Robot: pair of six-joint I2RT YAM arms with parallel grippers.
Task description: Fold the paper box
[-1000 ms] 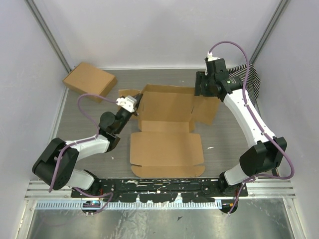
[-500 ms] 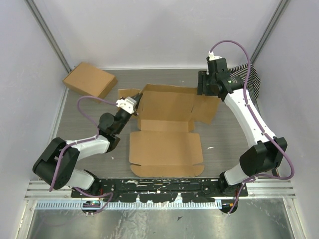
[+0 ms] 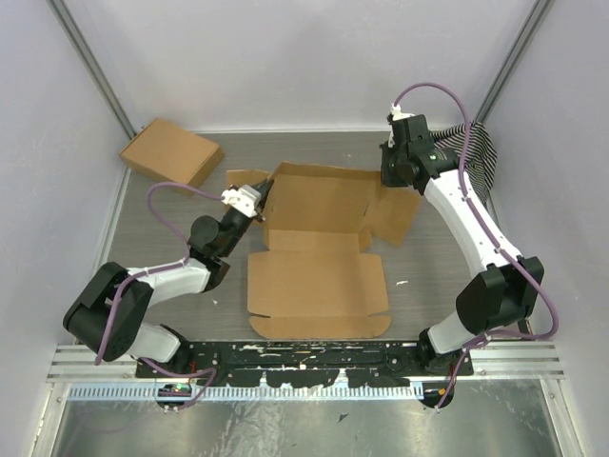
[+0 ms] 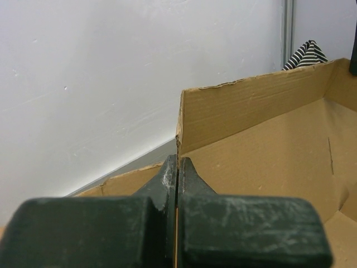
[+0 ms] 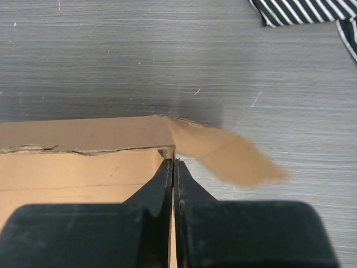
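Observation:
The paper box [image 3: 319, 211] lies mid-table as a brown cardboard sheet. Its far half is raised into a shallow tray and its lid panel [image 3: 319, 295] lies flat toward me. My left gripper [image 3: 263, 200] is shut on the tray's left wall; in the left wrist view the fingertips [image 4: 177, 163] pinch the thin cardboard edge, with the box interior [image 4: 268, 145] to the right. My right gripper [image 3: 386, 184] is shut on the right wall near the far corner. In the right wrist view its tips [image 5: 173, 165] clamp the wall beside a loose side flap [image 5: 223, 153].
A second, fully formed brown box [image 3: 171, 152] sits at the far left by the wall. A black-and-white striped cloth [image 3: 476, 152] hangs at the far right, behind the right arm. White enclosure walls surround the grey table [image 3: 143, 228].
My right gripper has gone from open to shut on the box's right wall. The left gripper stays shut on the left wall.

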